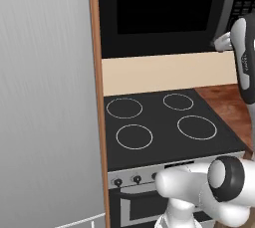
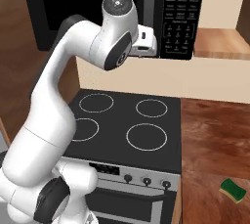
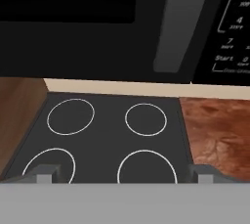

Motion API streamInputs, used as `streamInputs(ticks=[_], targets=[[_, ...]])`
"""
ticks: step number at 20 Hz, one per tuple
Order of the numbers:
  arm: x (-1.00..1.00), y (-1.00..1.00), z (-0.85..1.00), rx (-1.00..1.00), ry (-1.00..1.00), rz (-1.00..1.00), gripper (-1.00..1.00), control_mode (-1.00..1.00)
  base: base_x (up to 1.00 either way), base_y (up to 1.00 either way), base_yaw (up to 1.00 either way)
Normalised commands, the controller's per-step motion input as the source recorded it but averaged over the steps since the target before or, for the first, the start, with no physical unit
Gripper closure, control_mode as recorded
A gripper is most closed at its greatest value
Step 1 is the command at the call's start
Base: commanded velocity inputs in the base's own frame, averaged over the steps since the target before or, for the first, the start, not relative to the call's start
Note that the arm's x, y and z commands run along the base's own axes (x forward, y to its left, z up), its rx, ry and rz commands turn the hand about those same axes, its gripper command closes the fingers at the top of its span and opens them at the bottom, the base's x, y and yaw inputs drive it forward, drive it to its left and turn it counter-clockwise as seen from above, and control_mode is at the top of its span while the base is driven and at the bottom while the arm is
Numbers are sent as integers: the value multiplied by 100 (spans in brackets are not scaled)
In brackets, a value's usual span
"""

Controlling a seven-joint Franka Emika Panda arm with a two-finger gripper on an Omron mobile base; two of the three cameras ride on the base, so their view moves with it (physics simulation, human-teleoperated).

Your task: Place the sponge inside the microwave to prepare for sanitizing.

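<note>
**Arm Raised at Microwave Door, Sponge Waiting on Counter**

A white arm holds its pincer (image 3: 122, 175) spread wide and empty in front of the microwave (image 2: 97, 3), which hangs shut above the stove (image 2: 127, 125). In the hand view the two dark tips stand far apart at the bottom edge, with nothing between them; the grey bar handle (image 3: 181, 22) runs upright toward one o'clock, and the keypad (image 3: 234, 32) sits beyond it at two o'clock. In the right base view the hand hovers just in front of the handle, near the seam between door and keypad.

The sponge (image 2: 232, 190) lies flat on the wooden counter (image 2: 215, 135) at four o'clock of that view, well apart from the hand and to the right of the stove, its green layer up.

The step in hand appears to be opening the door. Doing it well likely means bringing the spread tips level with the handle, one on each side of the bar, closing only once the bar sits squarely between them, then pulling along the door's swing rather than straight back. A crooked approach risks slipping off the bar or pressing the keypad. The door must swing wide enough to leave room for the sponge.
</note>
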Motion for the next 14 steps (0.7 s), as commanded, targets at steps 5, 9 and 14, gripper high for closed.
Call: streamInputs(ticks=[5,9,14], targets=[[35,-21,29,0,0,1,-100,-100,0,0,0],[34,-22,28,1,-4,0,-100,-100,0,0,0],[32,-15,18,2,-9,0,-100,-100,0,0,0]])
